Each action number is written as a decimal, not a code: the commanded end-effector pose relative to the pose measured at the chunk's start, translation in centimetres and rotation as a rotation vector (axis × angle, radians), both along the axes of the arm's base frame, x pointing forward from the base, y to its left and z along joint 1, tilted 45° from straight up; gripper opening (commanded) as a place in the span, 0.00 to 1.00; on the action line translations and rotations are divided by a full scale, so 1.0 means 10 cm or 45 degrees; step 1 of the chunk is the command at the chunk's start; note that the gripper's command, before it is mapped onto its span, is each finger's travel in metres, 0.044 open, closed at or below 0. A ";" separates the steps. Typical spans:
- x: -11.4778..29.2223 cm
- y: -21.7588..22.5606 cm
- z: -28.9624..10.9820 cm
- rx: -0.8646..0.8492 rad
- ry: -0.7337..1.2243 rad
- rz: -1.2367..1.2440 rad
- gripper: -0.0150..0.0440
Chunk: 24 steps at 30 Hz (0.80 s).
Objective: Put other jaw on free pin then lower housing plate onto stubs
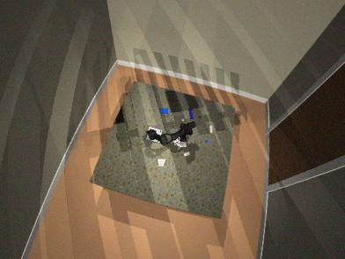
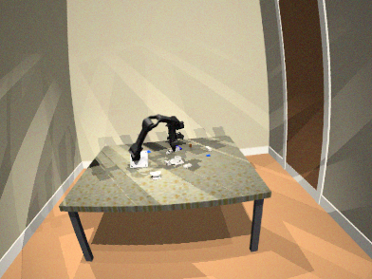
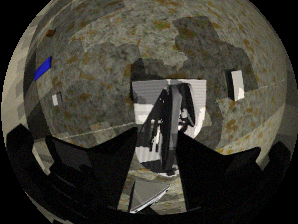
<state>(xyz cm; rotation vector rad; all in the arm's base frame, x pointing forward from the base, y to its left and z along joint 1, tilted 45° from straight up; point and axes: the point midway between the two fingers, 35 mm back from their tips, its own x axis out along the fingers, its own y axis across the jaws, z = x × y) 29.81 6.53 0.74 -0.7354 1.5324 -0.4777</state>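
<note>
My gripper [image 3: 156, 132] [image 2: 174, 149] is shut on a long dark-grey jaw [image 3: 172, 117], seen nearly edge-on between the fingertips. The held jaw is over the pale ribbed base [image 3: 145, 89] [image 2: 175, 161] [image 1: 184, 145]. Another dark part [image 3: 187, 100], apparently the other jaw, shows close to its right on the base. The held jaw covers much of the base's middle, so the free pin and the teeth cannot be made out, nor whether the held jaw touches the base. A small white piece [image 1: 161, 162] [image 2: 156, 175] is possibly the housing plate.
A white block [image 3: 237, 85] [image 1: 187, 154] [image 2: 187, 166] lies right of the base in the wrist view. A blue bar [image 3: 43, 68] [image 1: 190, 114] and a small white block [image 3: 56, 99] lie left. A blue block [image 1: 164, 111] [image 2: 149, 152] lies behind the arm.
</note>
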 end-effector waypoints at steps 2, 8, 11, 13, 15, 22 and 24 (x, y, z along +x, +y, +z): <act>0.03 -0.08 0.09 -0.007 0.020 0.029 0.48; 0.03 -0.08 0.09 -0.007 0.020 0.029 0.48; 0.03 -0.08 0.09 -0.007 0.020 0.029 0.48; 0.03 -0.08 0.09 -0.007 0.020 0.029 0.48; 0.03 -0.08 0.09 -0.007 0.020 0.029 0.48; 0.03 -0.08 0.09 -0.007 0.020 0.029 0.48; 0.03 -0.08 0.09 -0.007 0.009 0.018 0.48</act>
